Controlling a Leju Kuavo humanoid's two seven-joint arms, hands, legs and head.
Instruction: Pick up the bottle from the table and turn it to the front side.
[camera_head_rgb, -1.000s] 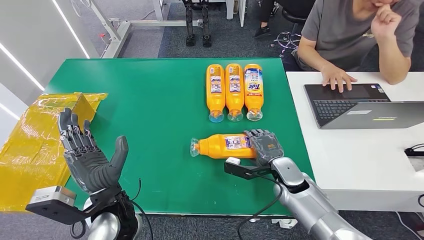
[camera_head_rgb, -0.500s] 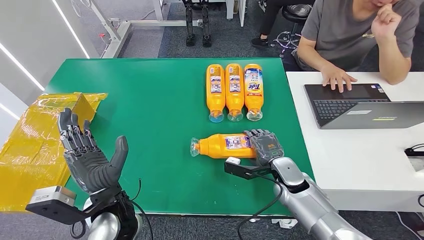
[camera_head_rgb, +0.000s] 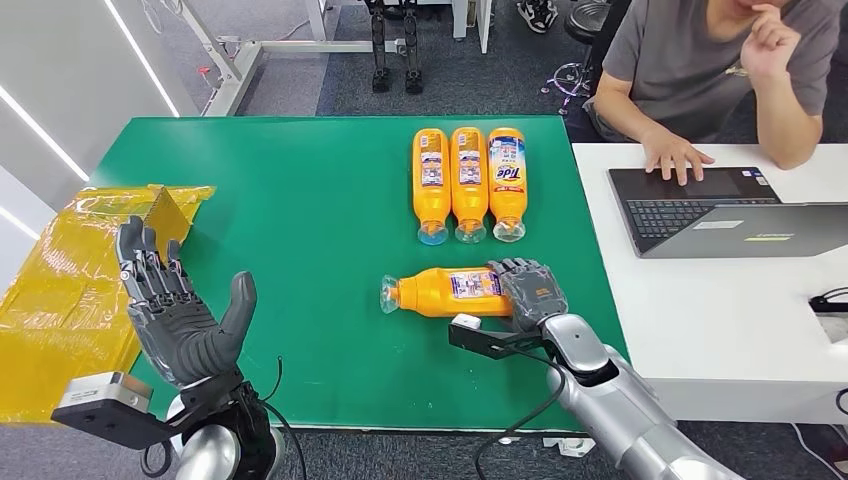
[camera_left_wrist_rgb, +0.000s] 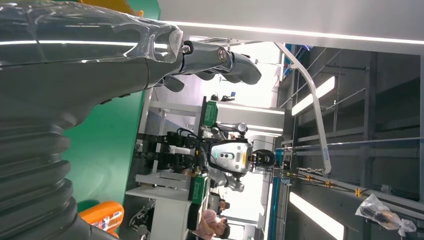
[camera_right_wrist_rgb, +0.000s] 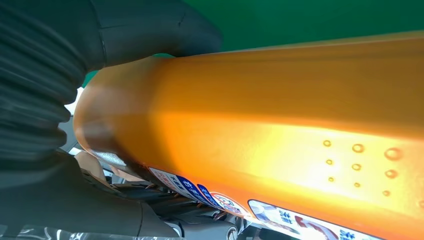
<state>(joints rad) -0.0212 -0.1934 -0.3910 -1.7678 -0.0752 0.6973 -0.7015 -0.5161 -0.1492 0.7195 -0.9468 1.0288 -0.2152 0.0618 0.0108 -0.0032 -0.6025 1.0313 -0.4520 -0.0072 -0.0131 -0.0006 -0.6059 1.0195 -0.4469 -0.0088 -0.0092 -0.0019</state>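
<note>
An orange detergent bottle (camera_head_rgb: 445, 291) is held on its side just above the green table (camera_head_rgb: 300, 200), clear cap pointing toward the robot's left, near the table's right edge. The right hand (camera_head_rgb: 527, 291) wraps the bottle's base end, fingers curled over the top of it; the right wrist view shows the orange body (camera_right_wrist_rgb: 280, 130) pressed close against the palm, with the thumb (camera_right_wrist_rgb: 150, 30) on one side and a strip of printed label along the other (the print is too close to read). The bottle is lifted a little above the table.

The left hand (camera_head_rgb: 178, 310) is raised over the table's near left corner, palm turned inward, fingers (camera_head_rgb: 150, 270) spread wide and holding nothing.

Farther back on the table, three more orange bottles (camera_head_rgb: 468, 183) lie side by side, touching, caps toward the robot; the rightmost shows a Tide label face up. A yellow plastic bag (camera_head_rgb: 70, 290) hangs over the table's left edge. At the white desk (camera_head_rgb: 720, 330) just beside the table, a person (camera_head_rgb: 720, 70) sits with one hand on a laptop (camera_head_rgb: 700, 205).
</note>
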